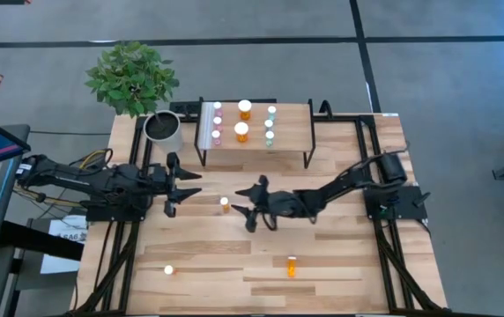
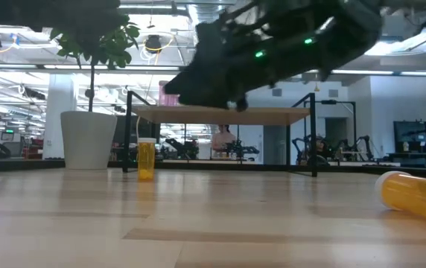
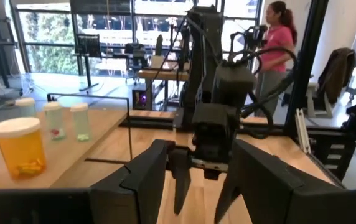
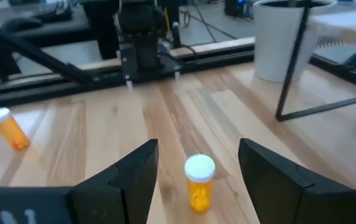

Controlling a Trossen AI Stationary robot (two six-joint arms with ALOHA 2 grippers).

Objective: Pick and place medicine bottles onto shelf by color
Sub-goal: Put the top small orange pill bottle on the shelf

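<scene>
Right tool spread short of an upright orange bottle mid-surface, not touching. Left tool spread, empty. Shelf at the far edge holds bottles. No writing readable.

A robotics lab: rigs, desks, a monitor.

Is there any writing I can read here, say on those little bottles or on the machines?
None can be read.
Medicine bottles on the shelf: no label visible.
Orange bottle ahead of the right gripper's fingers: bare.
White sheet beside the table: dark print, too small.
</scene>
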